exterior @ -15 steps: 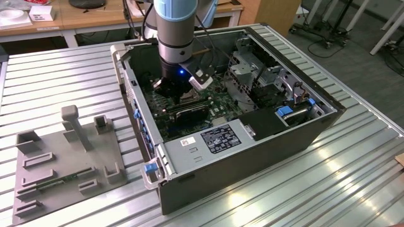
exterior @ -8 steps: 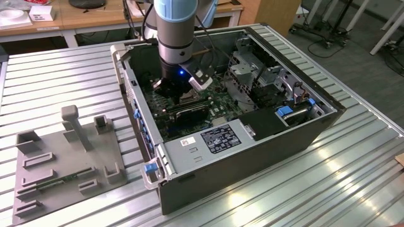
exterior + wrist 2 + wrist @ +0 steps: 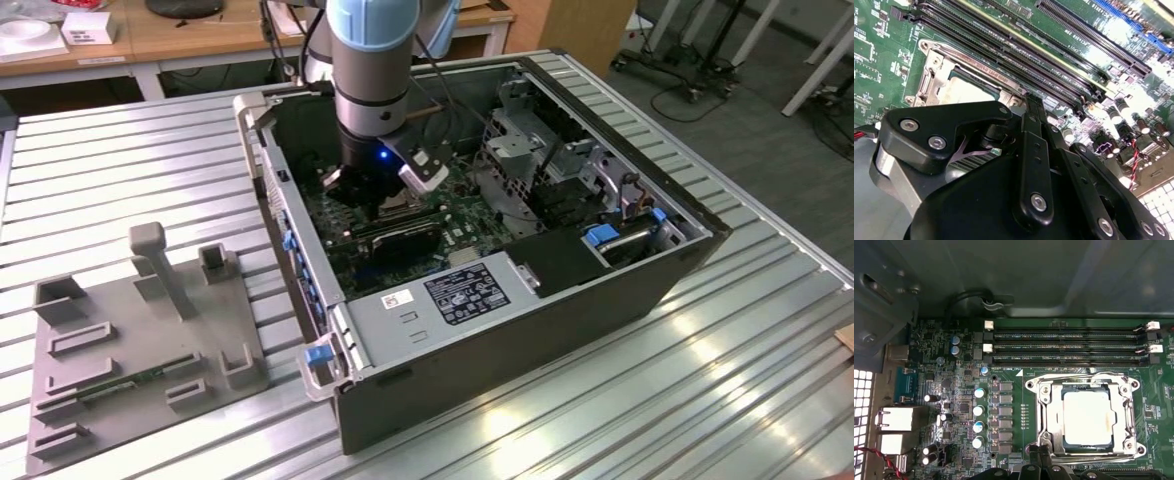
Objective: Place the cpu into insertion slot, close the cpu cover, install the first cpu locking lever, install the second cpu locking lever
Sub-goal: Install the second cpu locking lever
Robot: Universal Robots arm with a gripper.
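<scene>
- gripper (image 3: 380, 190) sits low inside the open PC case (image 3: 561, 300), right over the motherboard (image 3: 454, 215), in the exterior view.
- fingers (image 3: 1035, 117) pressed together, nothing between them; tips touch the edge of the insertion slot (image 3: 1083, 417).
- cpu (image 3: 1088, 417) already seated in the slot, pale metal face up, square to the frame.
- cpu cover (image 3: 1051, 412) lies flat around the chip, window framing it.
- Thin wire levers run along the frame edges; whether they are latched is not clear.
- Memory slots (image 3: 1064, 346) just beside the socket; white silkscreen next to them too small to read.
- Case stands on the ribbed metal table (image 3: 120, 170); a grey fixture tray (image 3: 134, 330) lies at the exterior view's left.
- Black label (image 3: 467, 293) on the power supply housing, text unreadable.
</scene>
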